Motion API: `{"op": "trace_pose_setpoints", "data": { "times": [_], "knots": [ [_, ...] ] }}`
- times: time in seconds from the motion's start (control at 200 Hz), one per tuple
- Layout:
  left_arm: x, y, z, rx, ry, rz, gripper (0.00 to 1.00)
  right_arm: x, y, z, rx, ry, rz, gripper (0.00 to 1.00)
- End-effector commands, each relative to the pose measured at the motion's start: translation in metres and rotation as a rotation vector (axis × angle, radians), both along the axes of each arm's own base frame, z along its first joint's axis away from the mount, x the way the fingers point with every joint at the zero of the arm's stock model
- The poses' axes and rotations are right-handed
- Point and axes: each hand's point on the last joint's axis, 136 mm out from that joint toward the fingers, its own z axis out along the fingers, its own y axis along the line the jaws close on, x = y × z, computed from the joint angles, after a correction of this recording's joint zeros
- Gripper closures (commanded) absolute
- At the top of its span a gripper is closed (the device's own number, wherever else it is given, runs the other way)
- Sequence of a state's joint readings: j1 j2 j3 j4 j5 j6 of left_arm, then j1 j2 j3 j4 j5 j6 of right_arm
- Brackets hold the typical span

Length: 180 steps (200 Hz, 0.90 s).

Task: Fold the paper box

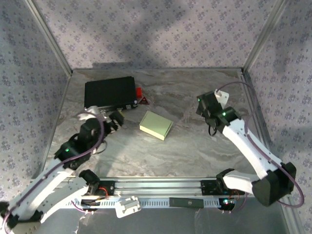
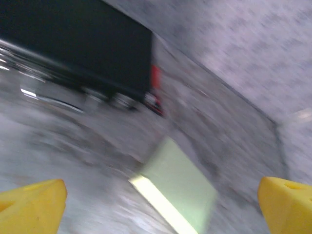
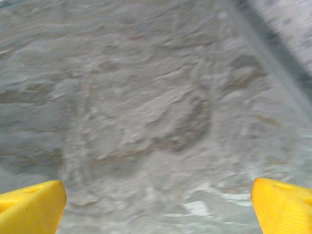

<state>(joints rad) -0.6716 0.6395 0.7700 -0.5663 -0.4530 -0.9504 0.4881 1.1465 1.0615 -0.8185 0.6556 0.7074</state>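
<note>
The paper box lies on the marble table as a small flat pale yellow-green rectangular box, near the middle. It appears blurred in the left wrist view, ahead of and between the yellow fingertips. My left gripper sits to the left of the box, apart from it, open and holding nothing. Off to the box's right, my right gripper is also well clear of it and open. In the right wrist view its yellow fingertips stand wide over bare table.
A black rectangular case with a red part lies at the back left, just behind the left gripper; it also shows in the left wrist view. Patterned walls enclose the table on three sides.
</note>
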Motion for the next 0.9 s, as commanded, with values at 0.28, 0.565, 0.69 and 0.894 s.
{"op": "trace_pose_setpoints", "data": {
  "times": [0.28, 0.565, 0.69, 0.894],
  "knots": [
    [0.011, 0.114, -0.064, 0.668, -0.05, 0.293, 0.0, -0.05, -0.056, 0.006, -0.279, -0.2, -0.206, 0.01],
    [0.05, 0.113, -0.089, 0.738, -0.203, 0.202, 0.0, -0.065, -0.089, -0.011, -0.421, -0.488, -0.466, 0.02],
    [0.069, 0.11, -0.092, 0.759, -0.228, 0.193, 0.0, -0.049, -0.07, -0.001, -0.569, -0.382, -0.375, 0.02],
    [0.102, 0.112, -0.113, 0.737, -0.209, 0.184, 0.0, -0.009, -0.015, 0.026, -0.75, -0.434, -0.142, 0.02]
  ]
}}
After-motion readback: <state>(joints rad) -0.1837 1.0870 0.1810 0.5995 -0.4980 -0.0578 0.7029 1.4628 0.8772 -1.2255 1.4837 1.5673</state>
